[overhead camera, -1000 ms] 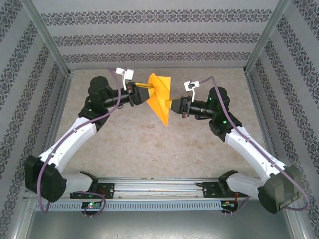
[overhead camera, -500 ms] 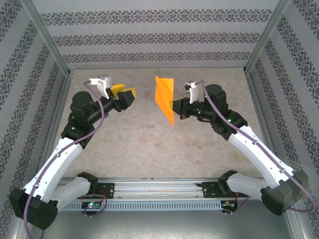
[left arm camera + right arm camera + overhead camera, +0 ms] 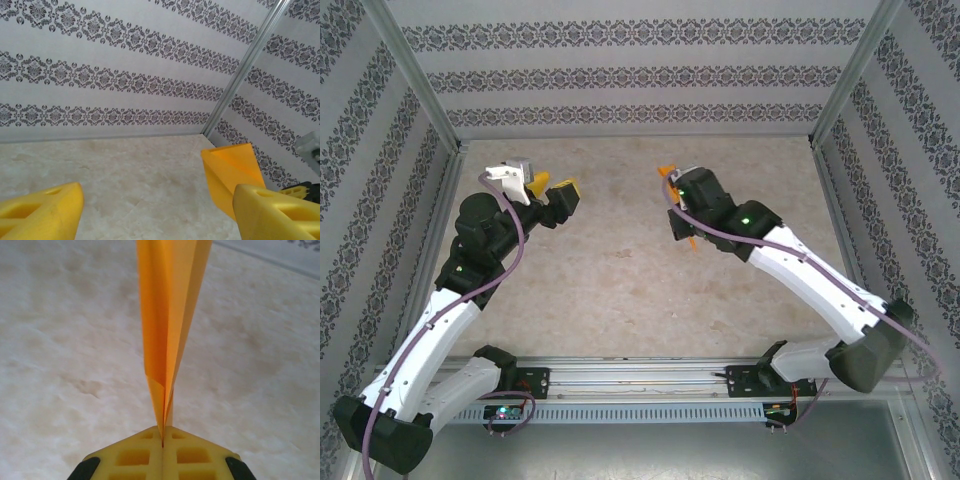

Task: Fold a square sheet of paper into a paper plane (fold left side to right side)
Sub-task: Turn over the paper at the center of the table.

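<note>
Two arms work over the bench, each with one hand.

Item one, the left hand: released. Its two yellow fingers stand wide apart, and between them the left wrist view shows bare bench surface. The hand is raised at the left side of the bench and faces the patterned back wall and the metal corner post.

Item two, the right hand: clenched on the folded orange paper. The two yellow fingertips meet flat against each other with the paper's narrow end pinched in the seam.

Item three, location of the paper: it is right of centre over the bench, well apart from the left hand. It is folded into a slim wedge with a centre crease and points straight away from the right hand. Seen from above, the right arm covers most of it and two small orange edges show past the wrist. From the left wrist it appears as an upright orange panel at the right of the picture. Its far tip is clear of the bench.
</note>
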{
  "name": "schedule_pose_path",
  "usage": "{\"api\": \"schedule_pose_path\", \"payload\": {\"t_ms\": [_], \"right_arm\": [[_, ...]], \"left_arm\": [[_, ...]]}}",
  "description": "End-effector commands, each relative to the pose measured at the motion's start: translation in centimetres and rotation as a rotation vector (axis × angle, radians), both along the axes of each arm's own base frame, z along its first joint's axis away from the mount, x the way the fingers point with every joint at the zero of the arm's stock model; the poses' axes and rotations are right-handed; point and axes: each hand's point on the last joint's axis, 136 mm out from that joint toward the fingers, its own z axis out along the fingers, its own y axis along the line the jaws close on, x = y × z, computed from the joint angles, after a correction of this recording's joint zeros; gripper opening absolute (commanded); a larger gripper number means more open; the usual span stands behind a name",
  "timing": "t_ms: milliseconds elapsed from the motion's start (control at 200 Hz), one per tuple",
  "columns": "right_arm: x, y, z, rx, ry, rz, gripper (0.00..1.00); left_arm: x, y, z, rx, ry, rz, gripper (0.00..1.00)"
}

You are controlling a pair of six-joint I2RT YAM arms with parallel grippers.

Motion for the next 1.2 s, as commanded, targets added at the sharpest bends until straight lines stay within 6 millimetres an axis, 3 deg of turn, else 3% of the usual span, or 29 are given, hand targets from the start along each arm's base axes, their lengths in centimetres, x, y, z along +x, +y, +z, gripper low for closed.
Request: {"api": "schedule_pose_path", "payload": {"t_ms": [0,335,709,1194], "right_arm": [[0.2,-2.6,-1.1,-0.234,-0.006,-0.089,0.00],[1.6,-1.5,-5.9,-0.576,0.040,-0.123,0.00],[3.8,-0.3,-13.4,-0.807,0.122,-0.188,0.00],[2.8,1.9,-21.4,-0.784,0.311,-0.196,0.00]], "left_arm": [[0.2,0.5,-0.5,0.030,0.000,0.017,0.79],[0.4,0.3,-2.1,0.032,0.054,0.008,0.79],[0.2,0.5,-3.0,0.036,0.086,0.015,0.79],[0.1,0.6,-3.6,0.040,0.107,0.022,0.79]]}}
